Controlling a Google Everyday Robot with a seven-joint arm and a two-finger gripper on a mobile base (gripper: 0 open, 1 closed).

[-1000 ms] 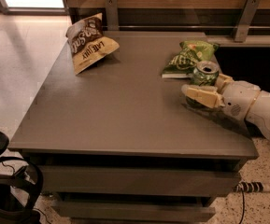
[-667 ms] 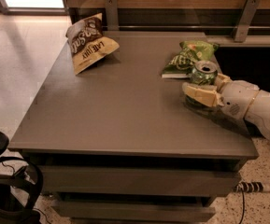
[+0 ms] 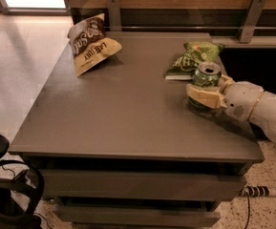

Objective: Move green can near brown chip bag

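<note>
**tinkerer42:** Where's the green can [image 3: 207,75] sitting, and how much room is it getting?

**benchrat:** It's standing upright near the right edge of the worktop [image 3: 128,113], just touching the front corner of the green chip bag [image 3: 192,58]. The hand [image 3: 197,90] is reaching in from the right on its white arm [image 3: 266,111] and pressing up against the front of the can. It's already gripping. The brown chip bag [image 3: 92,44] is lying at the back left corner, well apart. The whole middle stretch between them is lying open, right out to the front edge.

**tinkerer42:** Anything changing from a second ago?

**benchrat:** Yep, the hand has closed on the can and both have shifted slightly left; both bags are staying put. The drawers [image 3: 137,185] underneath are hiding whatever they're holding.
</note>
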